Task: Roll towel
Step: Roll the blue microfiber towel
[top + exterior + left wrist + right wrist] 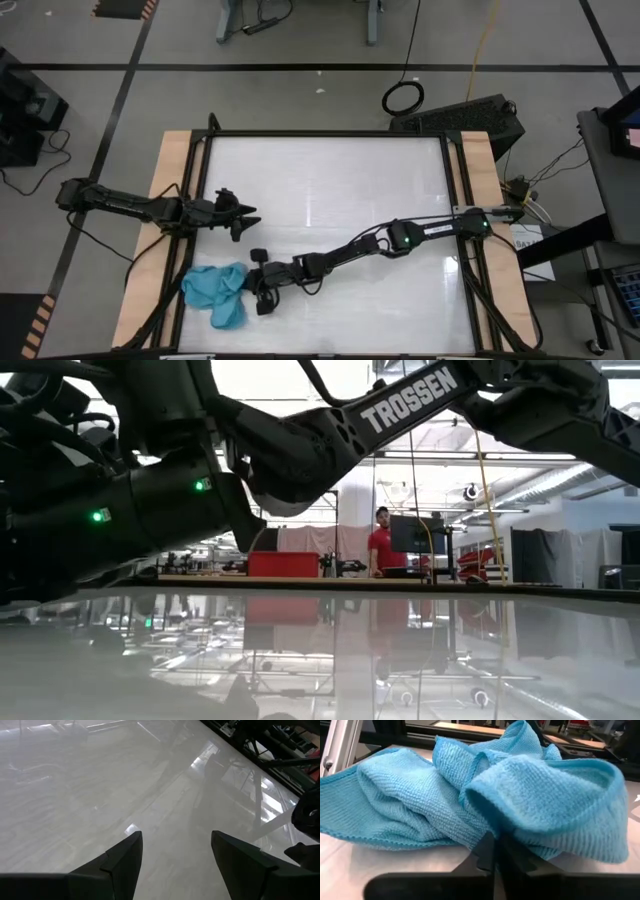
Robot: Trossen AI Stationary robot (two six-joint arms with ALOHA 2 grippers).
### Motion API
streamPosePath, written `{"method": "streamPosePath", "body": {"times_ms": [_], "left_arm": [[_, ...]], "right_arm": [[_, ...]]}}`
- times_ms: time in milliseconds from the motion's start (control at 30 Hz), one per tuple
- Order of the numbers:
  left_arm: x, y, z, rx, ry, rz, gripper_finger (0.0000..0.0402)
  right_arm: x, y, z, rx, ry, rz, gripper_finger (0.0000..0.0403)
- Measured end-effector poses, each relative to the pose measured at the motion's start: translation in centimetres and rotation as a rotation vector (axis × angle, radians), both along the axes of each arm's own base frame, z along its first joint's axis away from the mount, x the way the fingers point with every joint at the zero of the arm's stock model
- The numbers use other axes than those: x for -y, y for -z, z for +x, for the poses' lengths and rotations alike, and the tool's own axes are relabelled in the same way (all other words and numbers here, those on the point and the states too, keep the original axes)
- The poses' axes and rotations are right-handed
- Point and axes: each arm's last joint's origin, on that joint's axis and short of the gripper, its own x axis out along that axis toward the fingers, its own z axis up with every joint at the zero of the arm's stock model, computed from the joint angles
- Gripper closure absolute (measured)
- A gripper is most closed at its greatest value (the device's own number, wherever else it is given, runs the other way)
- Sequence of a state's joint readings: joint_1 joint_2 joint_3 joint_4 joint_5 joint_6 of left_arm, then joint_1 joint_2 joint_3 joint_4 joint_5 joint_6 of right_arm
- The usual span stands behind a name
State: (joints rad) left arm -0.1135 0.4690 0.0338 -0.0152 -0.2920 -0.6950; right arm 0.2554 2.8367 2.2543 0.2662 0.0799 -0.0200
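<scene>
Right gripper (496,851): seen in the right wrist view with fingers pressed together at the near edge of the towel; a fold of cloth appears to be pinched between them, though the contact itself is hidden beneath the fold.
Towel (214,290): turquoise cloth, lying crumpled in a loose heap, not flat; placed at the tabletop's (330,180) front-left corner, close to the left edge rail.
Direction from right gripper: the towel is found directly ahead of the fingertips, toward the left edge; in the high view the right gripper (258,290) is seen touching the heap's right side.
Long axis: cannot be fixed with confidence while the cloth is bunched; a tail is seen trailing toward the front edge.
Left gripper (243,218): held with fingers spread wide and empty, above bare tabletop near the left edge, behind the towel and apart from it.
Nearer arm: the right, judged already in contact; the left is near but not touching.
Judgement: spreading is expected to be needed before any roll is begun.
</scene>
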Motion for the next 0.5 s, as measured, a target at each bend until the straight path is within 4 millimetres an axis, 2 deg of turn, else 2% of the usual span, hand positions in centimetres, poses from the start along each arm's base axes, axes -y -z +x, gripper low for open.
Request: {"method": "streamPosePath", "body": {"times_ms": [133, 233, 300, 500], "left_arm": [[0.0, 0.0, 0.0, 0.0, 0.0, 0.0, 0.0159], [0.0, 0.0, 0.0, 0.0, 0.0, 0.0, 0.0159], [0.0, 0.0, 0.0, -0.001, 0.0, 0.0, 0.0159], [0.0, 0.0, 0.0, -0.001, 0.0, 0.0, 0.0159]], "right_arm": [[-0.3, -0.8, -0.3, -0.052, -0.01, -0.022, 0.0399], [-0.8, -2.6, -0.8, -0.117, -0.032, -0.077, 0.0401], [-1.2, -4.4, -1.4, -0.157, -0.048, -0.125, 0.0401], [-2.1, -12.1, -4.3, -0.268, -0.04, -0.287, 0.0402]]}}
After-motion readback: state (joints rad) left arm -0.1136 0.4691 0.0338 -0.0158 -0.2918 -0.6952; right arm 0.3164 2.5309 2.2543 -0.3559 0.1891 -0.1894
